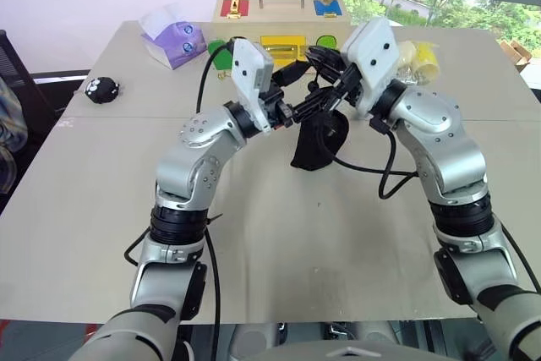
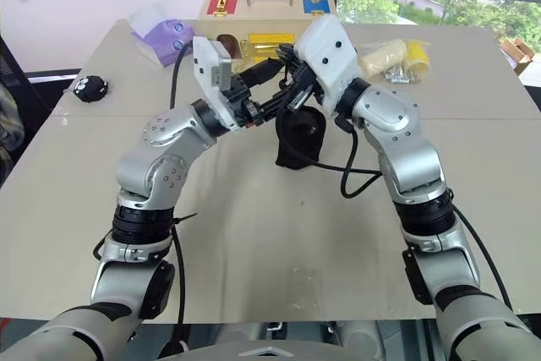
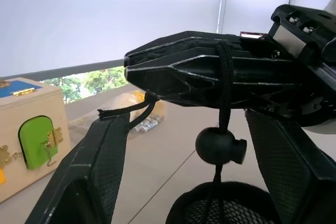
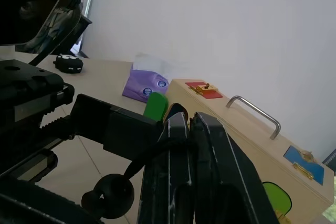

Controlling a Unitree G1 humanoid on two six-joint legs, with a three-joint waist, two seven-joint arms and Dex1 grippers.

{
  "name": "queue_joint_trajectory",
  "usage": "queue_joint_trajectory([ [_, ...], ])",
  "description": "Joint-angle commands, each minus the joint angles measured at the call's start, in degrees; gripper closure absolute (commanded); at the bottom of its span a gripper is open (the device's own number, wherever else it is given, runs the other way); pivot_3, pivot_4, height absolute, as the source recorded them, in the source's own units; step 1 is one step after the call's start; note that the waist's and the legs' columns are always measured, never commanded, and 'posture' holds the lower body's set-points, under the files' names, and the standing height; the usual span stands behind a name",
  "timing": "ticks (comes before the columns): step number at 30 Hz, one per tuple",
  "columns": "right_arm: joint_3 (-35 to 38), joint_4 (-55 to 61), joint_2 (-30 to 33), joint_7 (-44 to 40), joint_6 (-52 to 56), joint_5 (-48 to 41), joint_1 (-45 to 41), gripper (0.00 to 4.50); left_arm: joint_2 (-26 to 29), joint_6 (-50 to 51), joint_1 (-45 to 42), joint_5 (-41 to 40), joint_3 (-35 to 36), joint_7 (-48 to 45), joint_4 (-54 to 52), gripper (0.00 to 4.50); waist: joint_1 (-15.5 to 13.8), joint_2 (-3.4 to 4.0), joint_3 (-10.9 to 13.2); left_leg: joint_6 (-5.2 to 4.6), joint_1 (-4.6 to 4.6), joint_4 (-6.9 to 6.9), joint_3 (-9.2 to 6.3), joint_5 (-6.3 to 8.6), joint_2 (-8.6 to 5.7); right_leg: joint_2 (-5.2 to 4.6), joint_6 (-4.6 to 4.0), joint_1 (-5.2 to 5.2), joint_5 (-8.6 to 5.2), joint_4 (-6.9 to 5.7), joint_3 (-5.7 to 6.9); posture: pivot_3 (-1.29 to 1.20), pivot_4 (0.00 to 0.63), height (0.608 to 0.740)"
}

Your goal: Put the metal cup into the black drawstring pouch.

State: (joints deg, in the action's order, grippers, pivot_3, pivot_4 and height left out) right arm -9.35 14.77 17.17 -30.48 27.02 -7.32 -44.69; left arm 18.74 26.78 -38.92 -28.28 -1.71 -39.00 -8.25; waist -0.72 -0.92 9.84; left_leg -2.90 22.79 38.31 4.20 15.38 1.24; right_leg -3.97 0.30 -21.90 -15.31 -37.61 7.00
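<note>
Both arms meet above the middle of the table. The black drawstring pouch hangs between them, lifted off the table, with its round mouth open toward the left gripper. The right gripper has its jaws pressed together on the thin cord of the pouch; the small round toggle hangs just under these closed jaws. The left gripper has its jaws spread apart, one finger on each side of the pouch mouth, and I cannot tell if they touch the fabric. I cannot find the metal cup with certainty. Behind the arms stand a wooden box with coloured doors, a purple tissue pack and a small black toy.
</note>
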Motion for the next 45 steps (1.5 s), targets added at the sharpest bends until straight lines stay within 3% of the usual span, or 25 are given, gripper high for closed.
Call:
queue_joint_trajectory([
  [1,-0.08,2.80,0.29,-0.48,0.11,-0.41,-0.16,4.50,-0.24,-1.66,-1.72,0.00,0.26,-0.71,-1.44,2.08,0.01,0.00,0.00,0.00,0.00,0.00,0.00,0.00,0.00,0.00,0.00,0.00,0.00,0.00,0.00,0.00,0.150,0.740],
  [5,-0.29,2.79,0.33,-0.63,0.04,0.00,0.07,4.50,-0.66,-1.44,-1.76,-0.34,0.57,-0.80,-1.78,4.03,0.01,0.00,0.00,0.00,0.00,0.00,0.00,0.00,0.00,0.00,0.00,0.00,0.00,-0.03,0.00,0.00,0.150,0.740],
  [6,-0.31,2.79,0.35,-0.65,0.01,0.06,0.11,4.50,-0.70,-1.39,-1.72,-0.33,0.56,-0.82,-1.83,4.34,0.01,0.00,0.00,0.00,-0.01,0.00,0.00,0.00,0.00,0.00,0.00,0.00,0.00,-0.03,0.00,0.00,0.150,0.740],
  [10,0.03,2.52,0.02,-0.05,-0.82,0.44,-0.17,4.50,0.37,-1.75,-0.62,1.71,-1.19,-1.58,-1.60,4.34,0.00,0.00,0.00,0.00,0.00,0.01,0.00,0.00,0.00,0.00,0.00,0.00,0.00,-0.02,0.00,0.00,0.150,0.740],
  [14,7.47,-3.21,-1.14,14.91,-13.74,8.41,-8.35,4.50,0.87,2.08,2.28,1.88,-2.99,-1.91,-1.20,4.34,0.11,0.03,0.02,0.00,-0.01,0.01,0.01,0.00,0.00,0.00,0.00,-0.01,0.00,-0.04,0.00,0.00,0.150,0.740],
  [16,9.72,-4.87,0.06,17.84,-18.73,10.00,-10.49,4.50,0.82,2.30,3.66,2.90,-3.60,-1.11,-0.71,4.34,-0.05,0.03,0.03,0.00,0.02,0.02,0.05,-0.01,-0.01,-0.02,0.00,-0.11,0.00,-0.11,-0.05,0.00,0.150,0.740],
  [22,11.50,-4.53,-1.43,18.79,-23.96,7.55,-10.01,4.50,0.92,1.46,6.53,5.23,-5.32,-0.32,0.26,4.34,0.30,-0.03,-0.02,0.01,0.02,-0.01,0.11,-0.01,0.01,0.01,0.00,-0.09,0.00,-0.02,-0.08,0.00,0.150,0.740],
  [26,9.49,-3.32,-1.72,14.18,-18.80,3.77,-7.46,4.50,-0.23,1.07,7.00,3.07,-3.55,-0.02,-0.61,4.34,0.24,-0.03,-0.02,0.00,0.02,-0.01,0.10,-0.01,0.02,0.00,0.00,-0.11,0.00,-0.06,-0.08,0.00,0.150,0.740],
  [31,7.05,3.18,0.30,5.41,-10.83,-3.69,-0.41,4.50,-1.07,1.63,8.09,0.35,-1.70,-0.03,-4.07,2.07,-0.02,-0.03,-0.02,0.00,0.02,0.00,0.08,-0.01,0.02,-0.01,0.00,-0.10,0.00,-0.08,-0.07,0.00,0.150,0.740],
  [33,6.72,6.36,1.20,3.30,-6.66,-6.71,2.03,3.88,-0.53,3.39,9.56,-2.65,-0.41,-0.68,-7.66,1.20,-0.02,-0.03,-0.02,-0.01,0.04,0.00,0.07,0.00,0.02,-0.02,0.00,-0.10,0.00,-0.07,-0.07,0.00,0.150,0.740],
  [35,6.84,9.84,3.51,0.54,-2.23,-9.71,5.29,3.25,2.38,9.45,12.96,-11.26,3.37,-2.33,-14.19,1.19,0.15,-0.03,-0.02,-0.02,0.06,0.00,0.07,0.00,0.02,-0.04,0.00,-0.10,0.00,-0.04,-0.07,0.00,0.150,0.740],
  [38,9.09,9.97,10.02,-4.68,1.16,-12.25,13.16,1.74,11.15,17.36,20.02,-22.36,11.83,-5.52,-19.57,1.19,0.45,-0.01,-0.01,-0.02,0.04,-0.03,0.02,0.01,0.07,-0.03,-0.02,-0.09,-0.01,0.04,-0.07,0.00,0.150,0.740],
  [41,10.48,8.42,15.65,-10.77,1.18,-14.77,20.09,0.36,17.57,17.10,27.44,-20.99,15.08,-6.82,-21.41,1.19,0.31,0.06,0.04,-0.03,-0.03,-0.03,0.00,0.02,0.06,-0.05,-0.04,-0.04,-0.02,-0.01,-0.03,0.00,0.150,0.740],
  [45,13.75,3.74,19.69,-18.21,-1.83,-17.70,29.31,0.36,20.27,14.34,35.90,-17.04,16.27,-5.74,-22.25,1.19,-0.18,0.07,0.04,-0.15,-0.10,0.01,0.00,0.09,0.04,-0.10,-0.03,0.05,-0.02,-0.03,-0.04,0.00,0.150,0.740],
])
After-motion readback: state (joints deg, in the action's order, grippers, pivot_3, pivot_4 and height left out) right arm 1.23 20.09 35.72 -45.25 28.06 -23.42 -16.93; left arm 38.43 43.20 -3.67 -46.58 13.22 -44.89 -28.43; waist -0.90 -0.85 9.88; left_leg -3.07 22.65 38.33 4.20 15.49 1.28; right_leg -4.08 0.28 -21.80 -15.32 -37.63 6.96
